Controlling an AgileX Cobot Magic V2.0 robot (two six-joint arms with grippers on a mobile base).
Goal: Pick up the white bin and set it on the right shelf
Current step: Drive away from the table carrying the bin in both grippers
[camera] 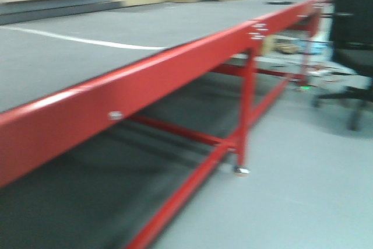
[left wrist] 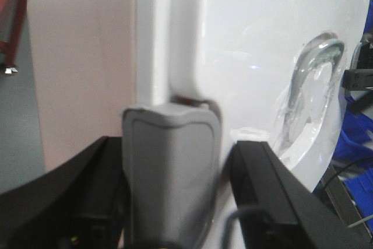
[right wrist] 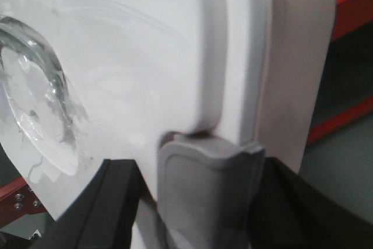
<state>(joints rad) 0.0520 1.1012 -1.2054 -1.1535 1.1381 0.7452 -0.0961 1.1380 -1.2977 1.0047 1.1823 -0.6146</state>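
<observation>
left gripper (left wrist: 227, 150) is clamped on the rim of the white bin (left wrist: 81, 56). its grey finger pad (left wrist: 172, 167) presses the edge where the white lid (left wrist: 245, 45) meets the pale pinkish wall, and a black finger lies against the lid face on the other side. the lid fills most of the left wrist view. on it is a clear, glossy oval shape (left wrist: 309, 97); whether it is moulded in or stuck on cannot be told. blue plastic (left wrist: 358, 144) shows past the lid's right edge.

in the front view, the bin's pale underside runs along the top edge, held in the air above a long table (camera: 145, 80). the table has a red steel frame and a dark grey top crossed by a white stripe (camera: 87, 40). at far right, blurred, a black chair (camera: 349, 45) stands on the grey floor (camera: 303, 190).

right gripper (right wrist: 148, 161) is closed on the bin's opposite rim in the same way, with its grey pad (right wrist: 210, 196) on the lid's edge. red frame bars (right wrist: 349, 4) show behind the bin.
</observation>
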